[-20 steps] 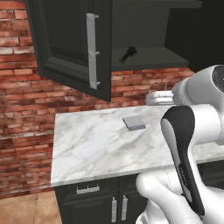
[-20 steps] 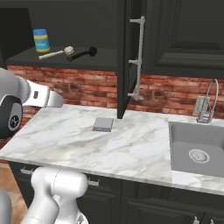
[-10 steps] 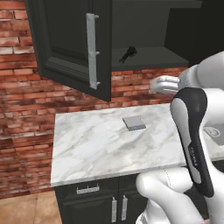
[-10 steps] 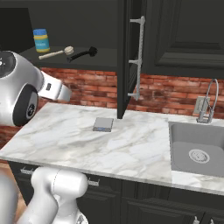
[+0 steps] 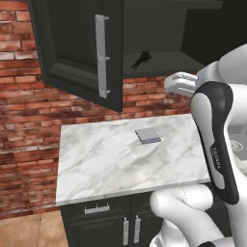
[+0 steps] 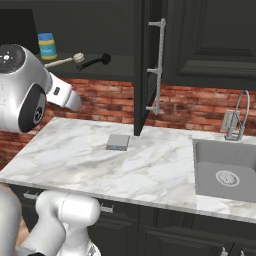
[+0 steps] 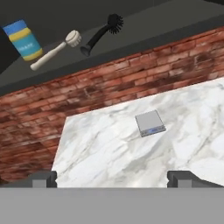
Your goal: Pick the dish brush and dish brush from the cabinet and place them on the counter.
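Approach step: I hold the gripper (image 7: 112, 179), jaws wide and empty, above the tabletop (image 7: 109, 148); next, rise toward the shelved black brush (image 7: 99, 33).

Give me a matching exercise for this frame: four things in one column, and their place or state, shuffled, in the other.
1. black brush
2. grey kitchen scale
3. cabinet door
4. gripper

A. swung open
B. on the cabinet shelf, beside the cream brush
C. open, holding nothing
D. lying flat on the counter

Pairs: 1-B, 2-D, 3-A, 4-C
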Controlling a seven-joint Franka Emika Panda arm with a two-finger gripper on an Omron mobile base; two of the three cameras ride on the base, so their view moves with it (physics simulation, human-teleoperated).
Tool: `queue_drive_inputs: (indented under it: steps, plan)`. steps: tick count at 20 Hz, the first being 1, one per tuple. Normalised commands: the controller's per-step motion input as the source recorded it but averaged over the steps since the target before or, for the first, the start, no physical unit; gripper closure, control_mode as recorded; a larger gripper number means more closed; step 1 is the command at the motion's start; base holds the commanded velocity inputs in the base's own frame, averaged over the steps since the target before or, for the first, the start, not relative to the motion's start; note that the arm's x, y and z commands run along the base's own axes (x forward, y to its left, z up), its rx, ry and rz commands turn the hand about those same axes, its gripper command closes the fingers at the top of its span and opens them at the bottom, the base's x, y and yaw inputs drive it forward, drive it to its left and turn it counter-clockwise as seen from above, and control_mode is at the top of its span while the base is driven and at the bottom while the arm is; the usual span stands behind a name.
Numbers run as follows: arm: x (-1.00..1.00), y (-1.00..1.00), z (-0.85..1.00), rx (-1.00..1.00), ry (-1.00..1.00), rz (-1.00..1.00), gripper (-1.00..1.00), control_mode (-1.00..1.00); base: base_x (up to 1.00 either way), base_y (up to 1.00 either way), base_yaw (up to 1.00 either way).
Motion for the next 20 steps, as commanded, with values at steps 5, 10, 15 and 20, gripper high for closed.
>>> queue_drive_inputs:
  steps: [5,10,15,20]
  plan:
    - [0.10,0.14,0.00,0.12,0.10,0.01,-1.00,-1.00,0.00,0.00,0.00]
    - [0.12,0.06,-0.05,0.11,0.10,0.05,-1.00,-1.00,0.00,0.00,0.00]
    - [0.06,0.15,-0.17,0.05,0.06,0.08,-1.00,-1.00,0.00,0.00,0.00]
    - [0.07,0.19,-0.15,0.05,0.03,0.08,-1.00,-1.00,0.00,0.00,0.00]
